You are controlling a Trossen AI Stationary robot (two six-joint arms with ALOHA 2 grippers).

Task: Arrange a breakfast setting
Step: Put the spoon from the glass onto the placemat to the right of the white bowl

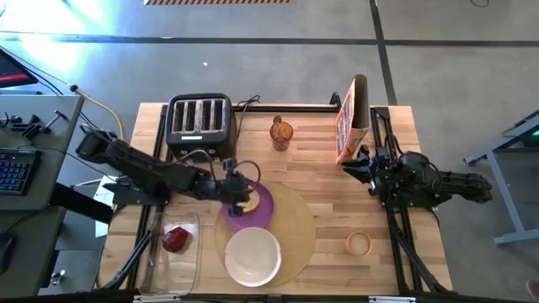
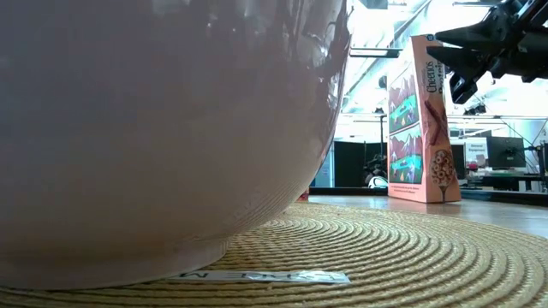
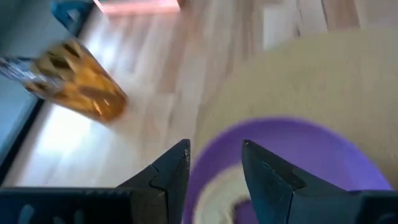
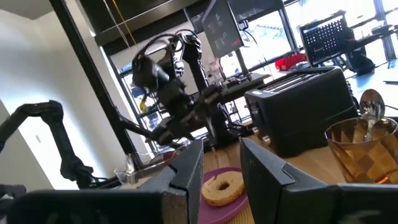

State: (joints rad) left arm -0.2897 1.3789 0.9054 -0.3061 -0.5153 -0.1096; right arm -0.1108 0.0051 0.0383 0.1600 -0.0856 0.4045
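Observation:
A round tan placemat (image 1: 295, 220) holds a small purple plate (image 1: 264, 208) and a white bowl (image 1: 253, 255). A toasted bagel ring (image 1: 249, 203) lies flat on the plate. My left gripper (image 1: 238, 192) is open well above the bagel (image 3: 214, 191), touching nothing that I can see. My right gripper (image 1: 360, 162) is open and empty, in the air beside a cereal box (image 1: 354, 118). A metal spoon (image 4: 372, 106) stands in an amber glass (image 1: 281, 133). A dark red food piece (image 1: 177, 238) lies in a clear container (image 1: 173, 257). No loose cereal shows.
A black four-slot toaster (image 1: 200, 124) stands at the far left. A tan ring (image 1: 359, 244) lies on the bare wood near the table's right front. The cereal box stands upright at the far right. A desk with a keyboard is off the table's left side.

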